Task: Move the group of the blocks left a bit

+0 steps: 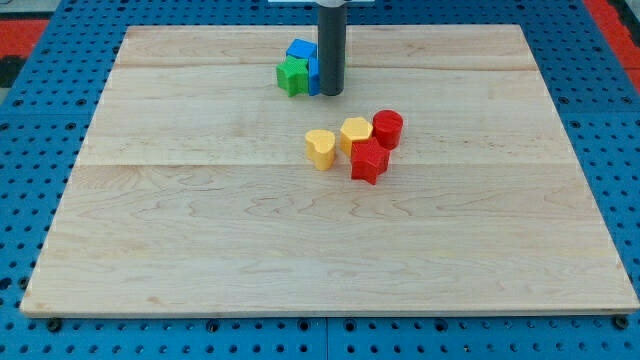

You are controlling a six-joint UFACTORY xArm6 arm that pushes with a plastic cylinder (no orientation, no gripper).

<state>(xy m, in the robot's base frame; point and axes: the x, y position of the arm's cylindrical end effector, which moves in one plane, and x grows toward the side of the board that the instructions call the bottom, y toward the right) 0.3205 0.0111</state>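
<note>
A cluster of blocks lies a little above the board's middle: a yellow heart-shaped block [320, 148], a yellow hexagonal block [354, 133], a red cylinder [388, 129] and a red star-shaped block [369, 161], all touching or nearly touching. A second cluster sits near the view's top: a green star-shaped block [292, 76], a blue block [300, 50] behind it and another blue block [314, 76], partly hidden by the rod. My tip [331, 93] stands right against the top cluster's right side, above and left of the yellow and red cluster.
The wooden board [200, 250] lies on a blue perforated table [30, 150]. Red areas show at the view's top corners [20, 30].
</note>
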